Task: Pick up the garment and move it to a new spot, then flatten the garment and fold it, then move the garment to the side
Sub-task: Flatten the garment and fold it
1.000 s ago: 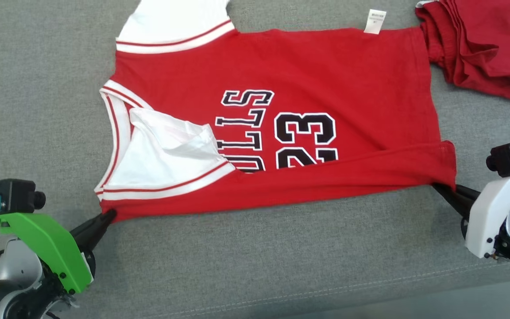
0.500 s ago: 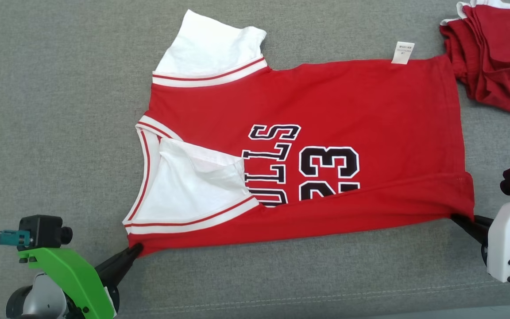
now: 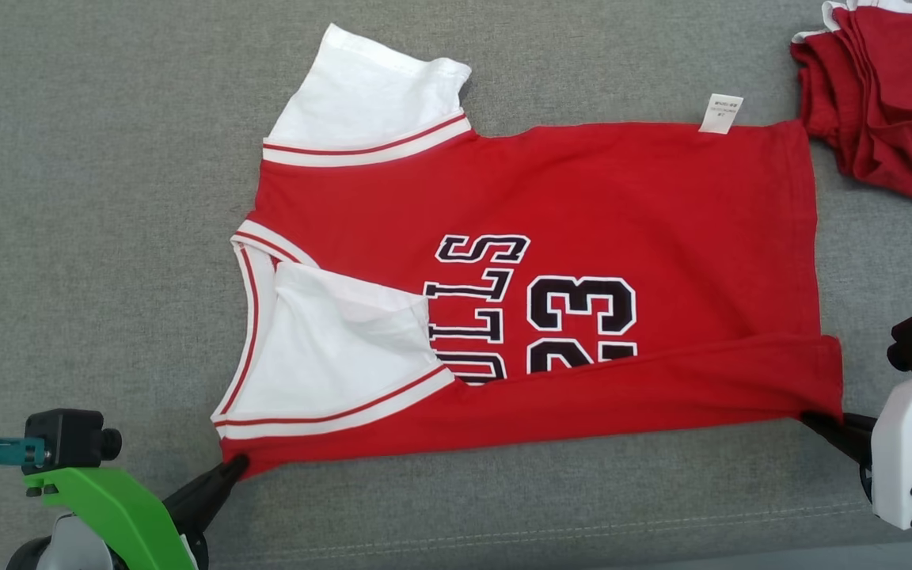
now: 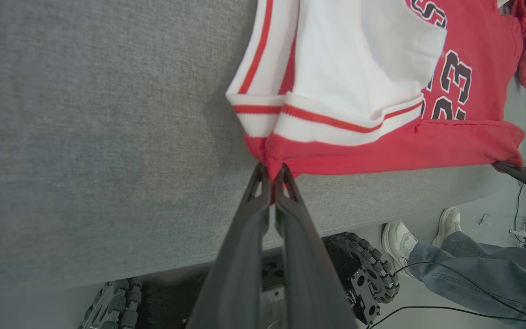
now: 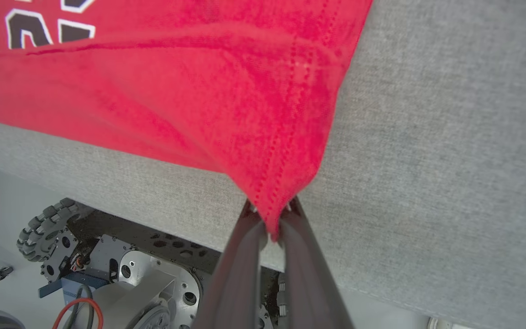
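The left gripper (image 4: pixel 272 176) is clamped tight on the shoulder corner of the garment (image 3: pixel 583 198), and the right gripper (image 5: pixel 272 214) is pinched just as firmly on the hem corner, so the two hold opposite ends of the garment's near long side. Between them a red strip is turned up over the lower half of the printed numbers, with one white sleeve (image 3: pixel 337 356) tucked inward. The garment lies sideways across the middle of the grey surface (image 3: pixel 108 158), collar toward its left edge and hem toward its right. More red clothes (image 3: pixel 883 103) sit at the far right corner. The lengthwise fold appears to be in hand. The next move calls for releasing both corners together where they are so the crease stays straight.
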{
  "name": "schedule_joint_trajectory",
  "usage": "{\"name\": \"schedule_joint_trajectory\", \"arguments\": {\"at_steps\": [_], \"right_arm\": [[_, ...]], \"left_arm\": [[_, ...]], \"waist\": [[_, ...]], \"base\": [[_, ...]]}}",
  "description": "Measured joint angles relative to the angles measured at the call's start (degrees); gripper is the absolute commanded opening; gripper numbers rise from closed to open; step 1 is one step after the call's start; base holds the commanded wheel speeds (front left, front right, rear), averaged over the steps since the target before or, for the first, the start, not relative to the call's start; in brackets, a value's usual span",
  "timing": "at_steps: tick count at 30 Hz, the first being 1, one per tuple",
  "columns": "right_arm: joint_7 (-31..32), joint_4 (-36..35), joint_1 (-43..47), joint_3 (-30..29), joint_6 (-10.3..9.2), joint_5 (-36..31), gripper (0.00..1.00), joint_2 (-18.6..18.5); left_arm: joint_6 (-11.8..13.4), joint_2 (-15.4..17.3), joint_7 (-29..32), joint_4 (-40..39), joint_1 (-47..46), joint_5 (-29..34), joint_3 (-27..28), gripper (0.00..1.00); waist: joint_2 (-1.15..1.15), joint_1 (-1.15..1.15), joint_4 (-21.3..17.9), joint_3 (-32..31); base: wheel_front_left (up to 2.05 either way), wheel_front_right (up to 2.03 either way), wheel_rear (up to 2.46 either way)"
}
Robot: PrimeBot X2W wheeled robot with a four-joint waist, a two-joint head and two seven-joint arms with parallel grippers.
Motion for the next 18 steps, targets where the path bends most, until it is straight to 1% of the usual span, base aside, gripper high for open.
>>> {"name": "schedule_joint_trajectory", "arguments": {"at_steps": [4, 5, 6, 7, 8, 9, 12, 13, 16, 18], "right_arm": [[0.26, -0.96, 0.96, -0.26, -0.23, 0.42, 0.0, -0.04], [0.24, -1.31, 1.02, -0.48, -0.62, 0.42, 0.0, -0.04], [0.23, -1.55, 1.02, -0.77, -0.67, 0.43, 0.19, -0.03], [0.23, -1.76, 1.02, -1.0, -0.77, 0.43, 0.35, -0.02], [0.23, -1.94, 1.02, -1.14, -1.12, 0.43, 0.85, -0.03], [0.23, -2.11, 1.03, -1.29, -1.12, 0.43, 1.0, -0.04], [0.23, -2.32, 1.35, -1.64, -1.2, 0.43, 1.0, -0.11], [0.33, -2.59, 1.86, -1.99, -1.66, 0.43, 1.0, -0.86], [1.31, -3.44, 2.99, -3.41, -2.18, 0.42, 1.0, -3.31], [1.32, -4.5, 2.97, -5.3, -2.21, 0.29, 1.0, -4.7]], "left_arm": [[0.26, 0.1, -0.16, -0.16, 0.9, 0.02, 0.36, 0.0], [0.27, 0.12, -0.18, -0.25, 0.98, 0.11, 0.48, 0.04], [0.3, 0.23, -0.24, -0.29, 1.04, 0.3, 0.49, 0.42], [0.3, 0.45, -0.24, -0.32, 1.17, 0.53, 0.42, 0.74], [0.3, 0.78, 0.01, -0.34, 1.37, 0.58, 0.2, 1.0], [0.3, 1.11, 0.16, -0.4, 1.62, 0.69, -0.03, 1.0], [0.3, 2.09, 0.8, -0.38, 2.13, 1.35, -0.53, 1.0], [0.3, 3.33, 1.19, -0.76, 2.45, 2.54, -0.45, 1.0], [0.3, 6.31, 2.22, -2.24, 2.89, 3.85, 0.53, 1.0], [0.3, 8.26, 2.6, -3.54, 2.81, 4.35, 2.42, 1.0]], "waist": [[0.0, 0.0, -0.84, 0.41], [0.0, 0.0, -1.06, 0.53], [0.0, 0.0, -1.27, 0.66], [0.0, 0.0, -1.48, 0.79], [0.0, 0.0, -1.67, 0.93], [0.0, 0.0, -1.83, 1.09], [0.0, 0.0, -2.08, 1.34], [0.0, 0.0, -2.22, 1.47], [0.0, 0.0, -2.33, 1.74], [0.0, 0.0, -2.41, 1.9]], "base": [[0.0, 0.0, 0.0], [0.0, 0.0, 0.0], [0.0, 0.0, 0.0], [0.0, 0.0, 0.0], [0.0, 0.0, 0.0], [0.0, 0.0, 0.0], [0.0, 0.0, 0.0], [0.0, 0.0, 0.0], [0.0, 0.0, 0.0], [0.0, 0.0, 0.0]]}}
